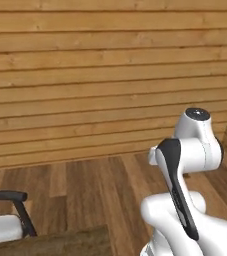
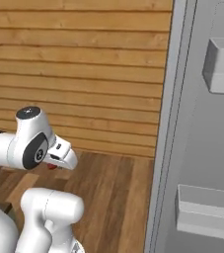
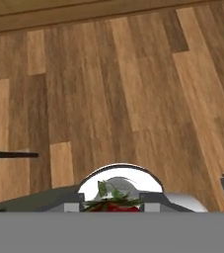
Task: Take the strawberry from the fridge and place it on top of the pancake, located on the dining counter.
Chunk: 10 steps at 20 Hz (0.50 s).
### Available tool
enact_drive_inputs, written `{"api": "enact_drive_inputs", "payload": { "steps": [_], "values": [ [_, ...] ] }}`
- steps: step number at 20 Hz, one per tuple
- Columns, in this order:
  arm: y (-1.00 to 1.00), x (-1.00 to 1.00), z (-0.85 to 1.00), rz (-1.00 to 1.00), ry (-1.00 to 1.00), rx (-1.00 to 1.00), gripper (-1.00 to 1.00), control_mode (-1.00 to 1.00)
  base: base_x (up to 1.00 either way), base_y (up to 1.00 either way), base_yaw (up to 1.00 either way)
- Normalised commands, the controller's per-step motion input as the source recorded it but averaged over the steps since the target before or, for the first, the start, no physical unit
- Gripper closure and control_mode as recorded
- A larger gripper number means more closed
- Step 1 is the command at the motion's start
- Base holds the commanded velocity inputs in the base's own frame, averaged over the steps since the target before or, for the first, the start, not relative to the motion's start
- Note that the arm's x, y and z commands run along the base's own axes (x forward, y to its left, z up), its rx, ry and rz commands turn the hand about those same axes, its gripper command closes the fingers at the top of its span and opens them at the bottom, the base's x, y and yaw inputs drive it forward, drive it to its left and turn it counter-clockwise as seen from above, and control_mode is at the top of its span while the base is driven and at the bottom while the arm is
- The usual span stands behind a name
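My gripper is shut on the strawberry, a small dark-red berry with green leaves showing between the two fingertips at the bottom of the hand view. In the right base view the strawberry shows as a red speck under the white hand, and the gripper hangs above the wooden floor. The fridge stands at the right with its light-grey door open, its inner bins facing me. A corner of the dark-brown dining counter lies at the bottom left of the left base view. The pancake is out of view.
A black-framed stool with a white seat stands beside the counter corner. A wood-plank wall runs across the back, and plank floor lies under the hand. The fridge door's edge is close on the arm's right.
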Motion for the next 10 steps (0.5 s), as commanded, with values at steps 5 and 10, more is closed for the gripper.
{"api": "enact_drive_inputs", "payload": {
  "steps": [5, 10],
  "values": [
    [0.0, 0.0, 0.0, 0.0, 0.0, 0.0, 1.0, 1.0, 1.0, 0.19, 0.07],
    [0.0, 0.0, 0.0, 0.0, 0.0, 0.0, 1.0, 1.0, 1.0, -0.01, -0.23]
  ]
}}
